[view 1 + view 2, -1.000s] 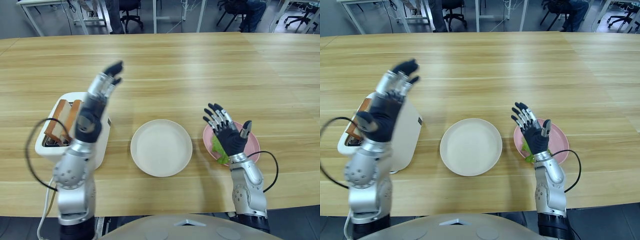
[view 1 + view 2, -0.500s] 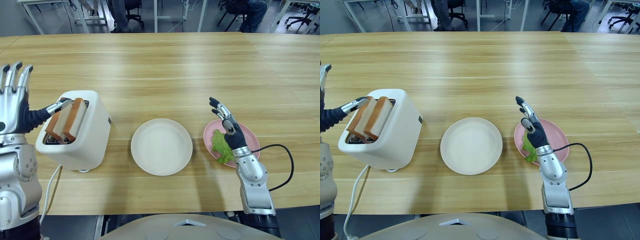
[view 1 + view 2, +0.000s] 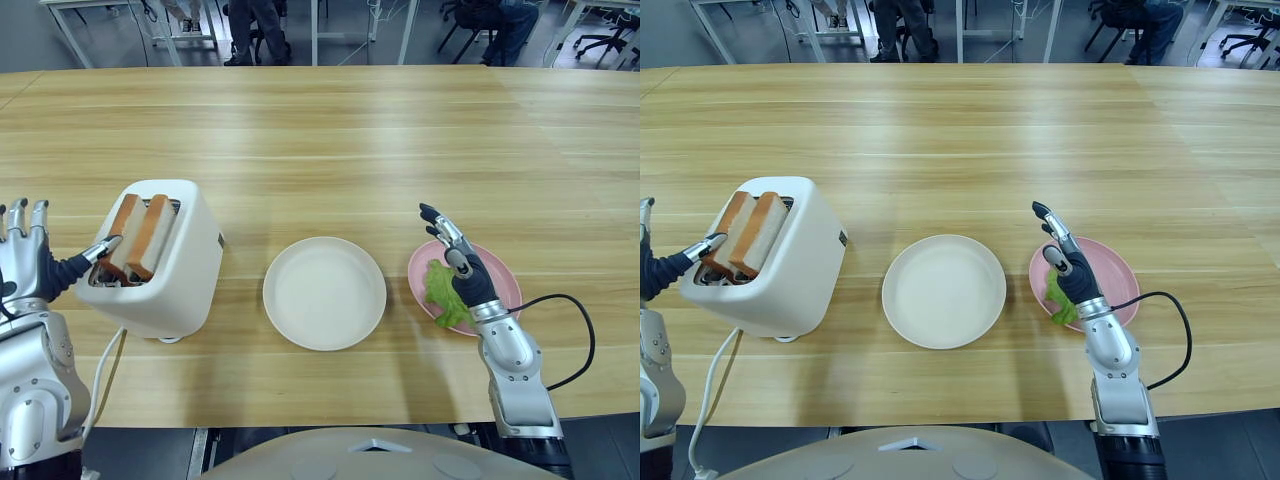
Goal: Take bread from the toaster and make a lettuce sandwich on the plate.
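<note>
A white toaster stands at the table's left with two bread slices sticking up from its slots. My left hand is open just left of the toaster, one finger touching the near slice's left side. An empty cream plate lies in the middle. To its right a pink plate holds a lettuce leaf. Over that plate's left part my right hand is held edge-on with fingers straight, holding nothing.
The toaster's white cable trails off the front edge of the wooden table. A black cable loops from my right forearm. Chairs and desk legs stand beyond the far edge.
My left hand has swung from above the toaster's right side out to its left and dropped lower. The right hand has turned from palm-up to edge-on over the pink plate.
</note>
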`<move>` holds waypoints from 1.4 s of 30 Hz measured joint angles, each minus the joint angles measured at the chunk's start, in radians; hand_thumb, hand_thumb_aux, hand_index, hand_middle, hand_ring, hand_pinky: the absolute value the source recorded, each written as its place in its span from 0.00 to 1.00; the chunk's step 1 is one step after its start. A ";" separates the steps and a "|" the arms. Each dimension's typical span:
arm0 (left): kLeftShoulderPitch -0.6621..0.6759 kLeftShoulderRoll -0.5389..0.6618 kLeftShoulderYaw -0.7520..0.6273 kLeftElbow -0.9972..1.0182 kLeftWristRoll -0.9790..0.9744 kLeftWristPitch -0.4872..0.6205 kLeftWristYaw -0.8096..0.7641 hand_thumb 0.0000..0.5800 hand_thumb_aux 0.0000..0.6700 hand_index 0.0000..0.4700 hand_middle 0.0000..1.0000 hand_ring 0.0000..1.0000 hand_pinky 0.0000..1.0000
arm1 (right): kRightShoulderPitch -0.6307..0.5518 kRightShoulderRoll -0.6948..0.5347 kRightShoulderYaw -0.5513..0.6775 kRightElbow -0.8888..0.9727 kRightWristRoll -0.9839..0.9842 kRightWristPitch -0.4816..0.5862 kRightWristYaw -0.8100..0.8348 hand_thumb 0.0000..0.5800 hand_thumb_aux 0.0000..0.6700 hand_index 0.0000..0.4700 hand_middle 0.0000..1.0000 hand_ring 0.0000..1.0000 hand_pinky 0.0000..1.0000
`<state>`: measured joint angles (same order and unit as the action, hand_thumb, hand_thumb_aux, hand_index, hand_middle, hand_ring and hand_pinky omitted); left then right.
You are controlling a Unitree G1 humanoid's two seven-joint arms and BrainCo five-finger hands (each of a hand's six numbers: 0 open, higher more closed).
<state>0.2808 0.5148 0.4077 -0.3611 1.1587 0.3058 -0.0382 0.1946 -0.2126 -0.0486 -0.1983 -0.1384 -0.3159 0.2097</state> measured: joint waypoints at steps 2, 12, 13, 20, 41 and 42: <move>0.007 0.000 -0.008 -0.005 -0.005 0.003 0.000 0.00 0.00 0.00 0.00 0.00 0.00 | 0.000 -0.003 0.002 -0.003 0.000 0.000 -0.001 0.00 0.00 0.00 0.00 0.00 0.00; 0.018 0.001 -0.037 -0.035 -0.028 0.018 0.000 0.00 0.00 0.00 0.00 0.00 0.00 | 0.016 -0.010 0.016 -0.019 0.000 0.000 -0.005 0.00 0.00 0.00 0.00 0.00 0.00; 0.022 0.002 -0.037 -0.033 -0.028 0.021 -0.001 0.00 0.00 0.00 0.00 0.00 0.00 | 0.018 -0.011 0.016 -0.020 0.000 0.000 -0.005 0.00 0.00 0.00 0.00 0.00 0.00; 0.042 0.012 -0.082 -0.013 -0.016 0.028 -0.034 0.00 0.00 0.00 0.00 0.00 0.00 | 0.021 -0.011 0.018 -0.029 -0.002 0.000 -0.009 0.00 0.00 0.00 0.00 0.00 0.00; -0.006 0.028 -0.118 -0.072 -0.089 -0.045 0.057 1.00 1.00 0.98 0.00 0.00 0.00 | 0.027 -0.024 0.031 -0.030 -0.003 -0.013 -0.026 0.00 0.00 0.00 0.00 0.00 0.00; -0.006 0.027 -0.117 -0.075 -0.100 -0.054 0.068 1.00 1.00 0.98 0.00 0.00 0.00 | 0.027 -0.025 0.034 -0.030 -0.003 -0.015 -0.026 0.00 0.00 0.00 0.00 0.00 0.00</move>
<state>0.2746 0.5416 0.2904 -0.4357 1.0590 0.2519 0.0296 0.2213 -0.2379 -0.0147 -0.2280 -0.1417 -0.3305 0.1833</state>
